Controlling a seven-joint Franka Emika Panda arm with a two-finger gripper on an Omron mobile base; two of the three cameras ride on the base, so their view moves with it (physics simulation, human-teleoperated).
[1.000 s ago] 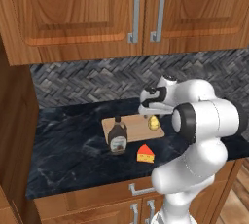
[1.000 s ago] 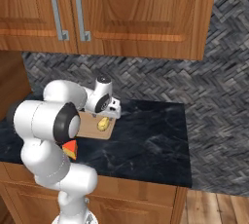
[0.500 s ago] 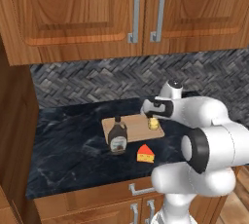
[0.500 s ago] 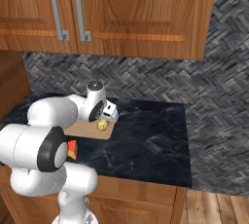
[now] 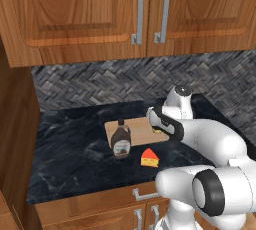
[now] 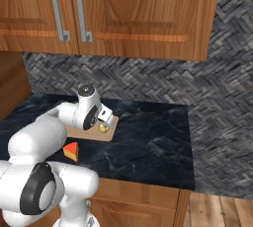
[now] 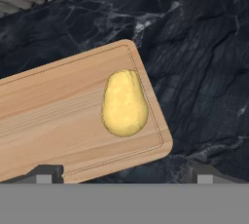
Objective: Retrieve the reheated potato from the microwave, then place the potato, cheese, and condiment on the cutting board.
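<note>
mostly hidden behind the arm, potato lies on cutting board

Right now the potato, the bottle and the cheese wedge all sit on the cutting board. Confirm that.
Not quite. The cheese wedge lies on the dark counter, off the cutting board, as the left base view shows. Only the potato is on it.

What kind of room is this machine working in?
A rendered home kitchen, most likely: wooden wall cabinets over a dark marble counter and tiled backsplash, with a cutting board, a potato and cheese.
</note>
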